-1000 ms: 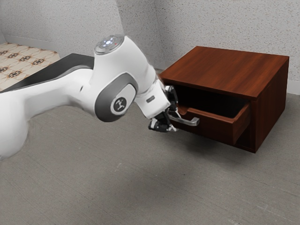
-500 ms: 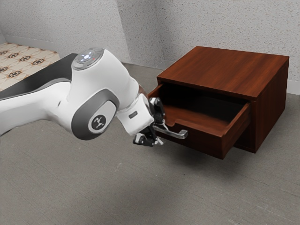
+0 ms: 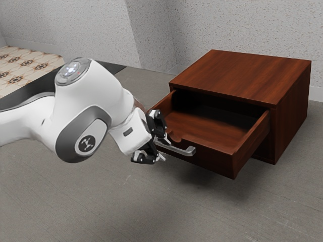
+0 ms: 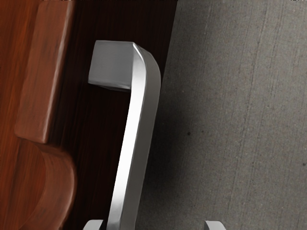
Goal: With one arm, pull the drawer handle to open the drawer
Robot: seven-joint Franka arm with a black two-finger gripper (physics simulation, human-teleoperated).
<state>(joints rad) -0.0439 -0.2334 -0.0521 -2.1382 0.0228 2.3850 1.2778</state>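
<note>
A dark wooden cabinet point(image 3: 242, 75) stands on the floor with its drawer point(image 3: 212, 159) pulled well out toward the exterior view's left. A silver bar handle point(image 3: 177, 149) is fixed on the drawer front. My gripper point(image 3: 151, 145) is at the handle's left end, open, with the bar between its fingers. In the wrist view the handle point(image 4: 136, 139) runs past the dark drawer front point(image 4: 96, 124). One fingertip point(image 4: 93, 224) sits close beside the bar on the drawer side. The other fingertip point(image 4: 211, 224) stands well clear over the floor.
Grey floor point(image 3: 176, 212) stretches around the cabinet. A patterned tile patch point(image 3: 20, 63) lies at the far left. Speckled walls meet in a corner behind the cabinet. The drawer's inside point(image 3: 202, 126) holds nothing.
My hand has drawn back toward the exterior view's left and slightly down. The handle and drawer came with it, so the drawer stands further out than a second ago.
</note>
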